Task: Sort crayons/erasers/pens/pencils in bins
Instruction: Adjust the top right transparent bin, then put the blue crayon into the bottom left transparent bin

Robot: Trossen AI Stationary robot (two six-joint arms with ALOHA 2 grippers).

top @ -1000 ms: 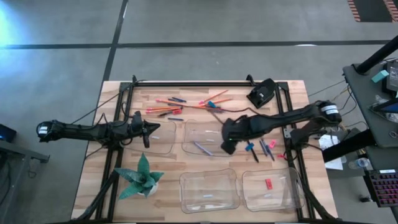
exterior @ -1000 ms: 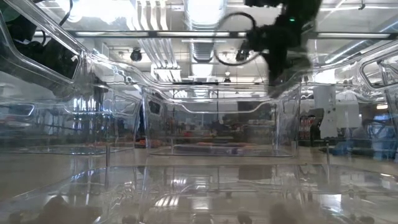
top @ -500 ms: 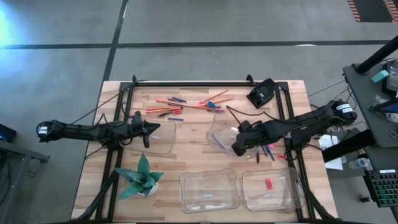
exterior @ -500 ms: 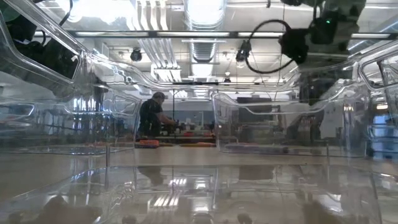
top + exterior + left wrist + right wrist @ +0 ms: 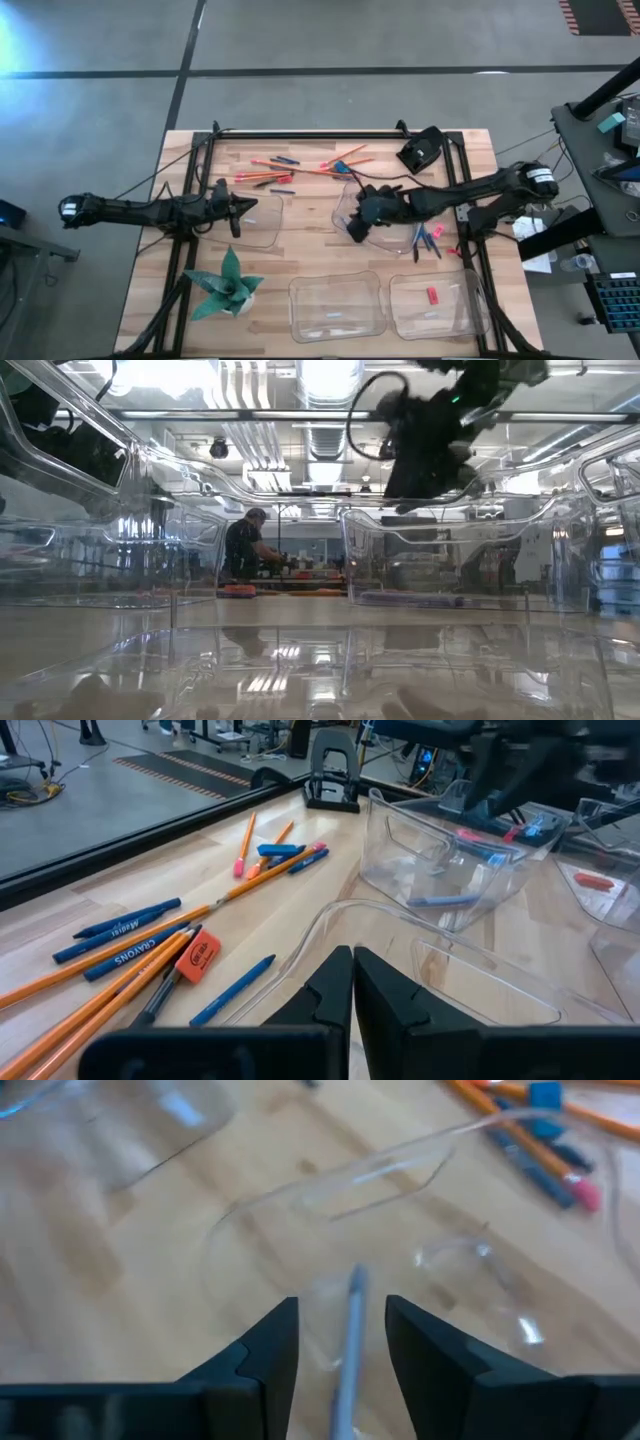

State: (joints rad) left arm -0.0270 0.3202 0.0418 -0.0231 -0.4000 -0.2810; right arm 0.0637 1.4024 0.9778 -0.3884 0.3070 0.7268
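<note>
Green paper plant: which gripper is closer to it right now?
Left. The left gripper sits just beyond the green paper plant, above the upper-left bin. The right gripper is over the centre bin, farther off.

Bright overhead light, blurred right-wrist view.

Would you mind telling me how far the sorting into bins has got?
Early days. Done: a red eraser lies in the near right bin, and a bluish stick in the middle bin. In hand: the right gripper, jaws open, hangs over that bin. Left: pencils and pens lie loose; the left gripper waits shut.
</note>
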